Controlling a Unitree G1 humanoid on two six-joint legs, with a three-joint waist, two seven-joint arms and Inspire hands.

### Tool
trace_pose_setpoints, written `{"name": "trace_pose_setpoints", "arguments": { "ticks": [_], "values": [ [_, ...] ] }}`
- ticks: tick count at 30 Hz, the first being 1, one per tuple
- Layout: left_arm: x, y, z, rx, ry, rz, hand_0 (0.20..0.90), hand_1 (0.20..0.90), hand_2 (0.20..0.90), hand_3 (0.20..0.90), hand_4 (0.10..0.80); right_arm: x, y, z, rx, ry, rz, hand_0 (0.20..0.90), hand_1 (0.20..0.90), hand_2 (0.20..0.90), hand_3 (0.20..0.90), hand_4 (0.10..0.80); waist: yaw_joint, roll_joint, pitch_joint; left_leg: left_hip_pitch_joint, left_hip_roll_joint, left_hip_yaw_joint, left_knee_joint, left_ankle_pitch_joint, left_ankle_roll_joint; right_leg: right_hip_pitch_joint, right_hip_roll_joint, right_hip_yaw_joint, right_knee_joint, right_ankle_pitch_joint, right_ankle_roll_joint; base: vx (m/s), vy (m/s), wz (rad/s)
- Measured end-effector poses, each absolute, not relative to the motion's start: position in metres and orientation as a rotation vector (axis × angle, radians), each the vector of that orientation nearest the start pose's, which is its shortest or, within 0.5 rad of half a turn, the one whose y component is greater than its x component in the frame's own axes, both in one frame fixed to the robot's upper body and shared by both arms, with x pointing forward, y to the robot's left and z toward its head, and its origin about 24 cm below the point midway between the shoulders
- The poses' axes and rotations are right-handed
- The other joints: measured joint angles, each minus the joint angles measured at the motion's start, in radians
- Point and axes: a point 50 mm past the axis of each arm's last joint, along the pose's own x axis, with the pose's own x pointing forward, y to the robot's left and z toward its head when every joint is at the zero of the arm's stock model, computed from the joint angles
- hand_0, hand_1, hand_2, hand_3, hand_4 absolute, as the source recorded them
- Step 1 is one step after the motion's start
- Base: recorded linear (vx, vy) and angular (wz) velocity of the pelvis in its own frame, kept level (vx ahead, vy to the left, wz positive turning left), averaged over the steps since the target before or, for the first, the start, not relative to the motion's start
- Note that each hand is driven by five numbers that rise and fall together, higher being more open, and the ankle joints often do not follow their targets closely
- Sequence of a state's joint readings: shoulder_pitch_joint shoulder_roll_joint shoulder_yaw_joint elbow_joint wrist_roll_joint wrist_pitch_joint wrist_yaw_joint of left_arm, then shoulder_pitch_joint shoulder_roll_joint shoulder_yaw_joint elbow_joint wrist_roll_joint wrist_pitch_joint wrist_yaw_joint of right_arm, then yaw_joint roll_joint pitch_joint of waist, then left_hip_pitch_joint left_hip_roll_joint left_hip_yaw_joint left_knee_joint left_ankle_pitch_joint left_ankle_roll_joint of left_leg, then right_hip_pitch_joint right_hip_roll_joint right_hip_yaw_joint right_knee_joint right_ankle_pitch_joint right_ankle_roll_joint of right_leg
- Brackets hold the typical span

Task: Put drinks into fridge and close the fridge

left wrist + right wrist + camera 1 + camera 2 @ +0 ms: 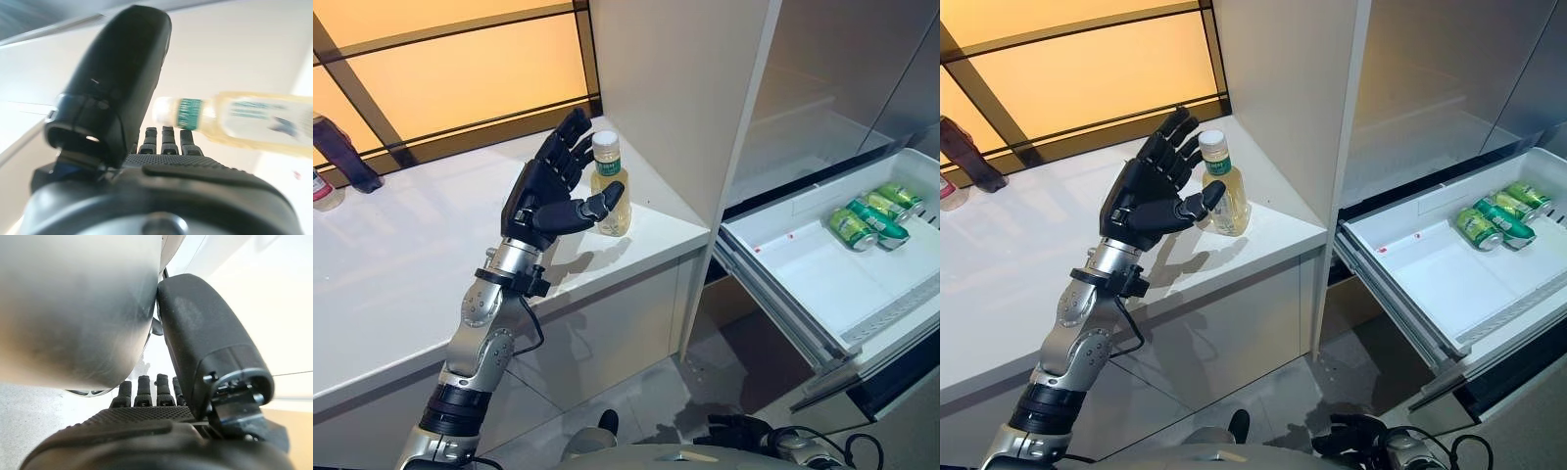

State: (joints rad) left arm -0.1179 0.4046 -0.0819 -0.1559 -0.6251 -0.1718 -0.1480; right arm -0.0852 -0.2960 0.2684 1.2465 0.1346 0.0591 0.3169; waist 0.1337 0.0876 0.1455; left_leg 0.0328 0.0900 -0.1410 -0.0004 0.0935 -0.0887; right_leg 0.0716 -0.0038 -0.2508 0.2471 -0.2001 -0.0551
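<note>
A bottle of pale yellow drink (610, 191) with a white cap stands upright near the right end of the white counter (411, 274). My left hand (548, 196) is open beside it on its left, fingers pointing forward and slightly up and thumb reaching across the bottle's lower front. The bottle shows past the fingers in the left wrist view (244, 120). The fridge's drawer (803, 284) is pulled out at the right, with green cans (871, 220) lying in its far corner. My right hand (744, 429) hangs low, open and empty, and also shows in the right wrist view (146, 431).
The fridge's white side wall (675, 98) rises right behind the bottle. A dark bottle (347, 152) and another drink (323, 191) stand at the counter's far left. A window runs along the back of the counter.
</note>
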Motion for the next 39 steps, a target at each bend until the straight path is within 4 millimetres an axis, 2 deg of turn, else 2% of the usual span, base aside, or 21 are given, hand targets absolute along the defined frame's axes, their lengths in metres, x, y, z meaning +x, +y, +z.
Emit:
{"name": "trace_pose_setpoints", "arguments": {
  "ticks": [3,5,6,10,21,39],
  "values": [
    [0.2647,0.1815,0.1299,-0.2,-0.385,-0.29,0.9,0.9,0.9,0.9,0.8,0.1095,-0.2309,-0.1555,-0.112,1.276,0.23,0.9,0.9,0.9,0.9,0.8,0.001,-0.001,0.0,-0.003,0.003,0.008,0.022,0.001,0.009,-0.001,0.0,-0.001,0.007,-0.003,-0.002,0.0,0.0,0.0],
    [0.265,0.1822,0.1294,-0.184,-0.383,-0.269,0.9,0.9,0.9,0.9,0.8,0.11,-0.2308,-0.1553,-0.111,1.273,0.23,0.9,0.9,0.9,0.9,0.8,0.003,-0.007,-0.003,-0.005,-0.002,0.014,0.032,0.008,-0.001,-0.011,-0.006,-0.001,0.025,-0.012,0.001,-0.002,-0.001,0.02],
    [0.2654,0.183,0.129,-0.173,-0.381,-0.245,0.9,0.9,0.9,0.9,0.8,0.1112,-0.2305,-0.155,-0.112,1.27,0.232,0.9,0.9,0.9,0.9,0.8,0.002,-0.011,-0.001,-0.006,-0.004,0.024,0.031,0.019,-0.019,-0.015,-0.011,-0.002,0.034,-0.018,0.002,-0.005,-0.004,0.05],
    [0.2662,0.1853,0.1275,-0.153,-0.374,-0.194,0.9,0.9,0.9,0.9,0.8,0.1107,-0.2305,-0.1552,-0.112,1.272,0.231,0.9,0.9,0.9,0.9,0.8,0.006,-0.014,-0.001,-0.006,-0.004,0.03,0.032,0.023,-0.025,-0.015,-0.011,-0.006,0.034,-0.024,0.004,-0.005,-0.002,0.04],
    [0.2661,0.1856,0.1276,-0.15,-0.375,-0.193,0.9,0.9,0.9,0.9,0.8,0.1084,-0.2272,-0.1564,-0.103,1.274,0.235,0.9,0.9,0.9,0.9,0.8,0.011,-0.037,-0.014,-0.009,-0.004,0.043,0.03,0.015,-0.017,-0.033,-0.018,-0.002,0.071,-0.032,0.0,-0.001,0.002,-0.01],
    [0.2663,0.1851,0.127,-0.114,-0.367,-0.205,0.9,0.9,0.9,0.9,0.8,0.1097,-0.228,-0.1559,-0.1,1.268,0.229,0.9,0.9,0.9,0.9,0.8,-0.024,-0.026,-0.022,-0.005,-0.004,0.062,0.032,0.019,-0.02,-0.05,-0.019,0.021,0.089,-0.038,-0.003,0.005,0.004,-0.03]
  ]
}}
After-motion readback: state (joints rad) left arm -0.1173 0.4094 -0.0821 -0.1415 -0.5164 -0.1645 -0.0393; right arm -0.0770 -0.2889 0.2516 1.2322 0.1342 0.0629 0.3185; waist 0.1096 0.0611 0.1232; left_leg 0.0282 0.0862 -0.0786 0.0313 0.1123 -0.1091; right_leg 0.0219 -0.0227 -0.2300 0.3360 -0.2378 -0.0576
